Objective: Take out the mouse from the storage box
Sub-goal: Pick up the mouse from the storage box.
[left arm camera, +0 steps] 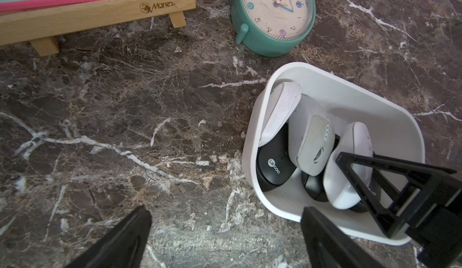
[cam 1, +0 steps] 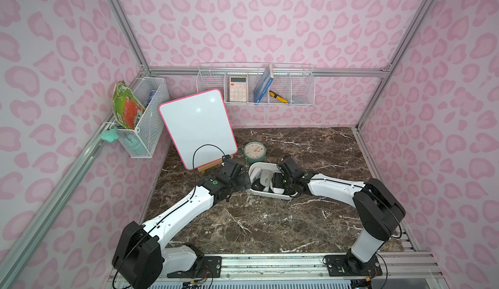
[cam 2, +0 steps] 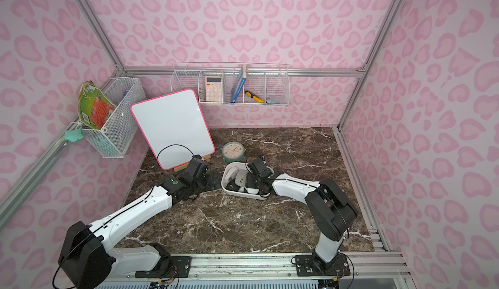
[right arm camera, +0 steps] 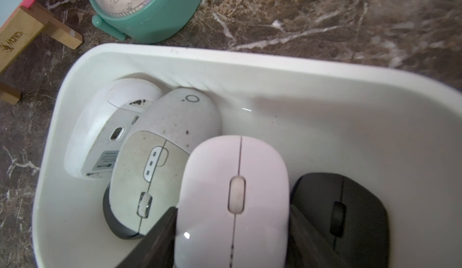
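Note:
The storage box (right arm camera: pixel 250 61), a shallow white tub (cam 1: pixel 263 193), sits mid-table and holds several mice. My right gripper (right arm camera: pixel 232 208) reaches into it, its two black fingers pressed against both sides of a white mouse (right arm camera: pixel 235 179) that lies on top of the others. Beside that mouse are a beige mouse (right arm camera: pixel 160 159), a black mouse (right arm camera: pixel 342 209) and an overturned white one (right arm camera: pixel 100 134). A black Lecoo mouse (left arm camera: pixel 272 166) lies at the box's left end. My left gripper (left arm camera: pixel 225 211) hovers wide open over bare marble just left of the box (left arm camera: pixel 252 134), holding nothing.
A teal alarm clock (cam 1: pixel 254 151) lies just behind the box. A pink-framed whiteboard (cam 1: pixel 197 125) leans on a wooden easel (left arm camera: pixel 95 11) at the back left. White wire baskets (cam 1: pixel 256 85) hang on the back wall and on the left wall (cam 1: pixel 143 115).

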You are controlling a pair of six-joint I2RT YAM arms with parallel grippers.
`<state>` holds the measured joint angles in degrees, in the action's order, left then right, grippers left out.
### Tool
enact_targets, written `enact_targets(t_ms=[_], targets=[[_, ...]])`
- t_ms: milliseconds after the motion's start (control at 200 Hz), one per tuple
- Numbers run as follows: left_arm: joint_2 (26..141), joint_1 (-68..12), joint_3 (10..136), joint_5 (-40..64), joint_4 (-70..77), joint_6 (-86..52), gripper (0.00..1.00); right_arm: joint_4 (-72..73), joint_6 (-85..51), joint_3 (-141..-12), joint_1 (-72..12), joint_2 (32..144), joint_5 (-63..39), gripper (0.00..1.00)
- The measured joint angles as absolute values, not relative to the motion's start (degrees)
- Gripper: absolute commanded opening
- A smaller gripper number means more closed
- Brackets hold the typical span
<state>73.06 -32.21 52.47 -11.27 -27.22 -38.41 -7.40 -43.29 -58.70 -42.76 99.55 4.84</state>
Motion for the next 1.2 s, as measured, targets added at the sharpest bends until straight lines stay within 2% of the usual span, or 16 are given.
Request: enact_targets(t_ms=[280,560,690,1200], targets=[[72.77,-32.14,51.75,-11.49,-27.14,-38.41,0.99,-7.57,-43.27,-57.98,-42.89,99.66,4.67,0.73],[72.86,-32.1,51.72,-11.49,-27.2,-38.41,0.99,-6.37,-43.48,-57.6,-42.92,99.63,3.44,0.54],[72.73,-32.1,51.68,-11.51,-27.2,-38.41,0.99,-6.52,-43.33,-57.71,-42.87,99.26,3.44,0.48],[72.31,-32.1,51.72,-11.6,-27.27,-38.59,0.99,-7.57,-42.11,-59.37,-42.57,95.24,4.91,0.45]])
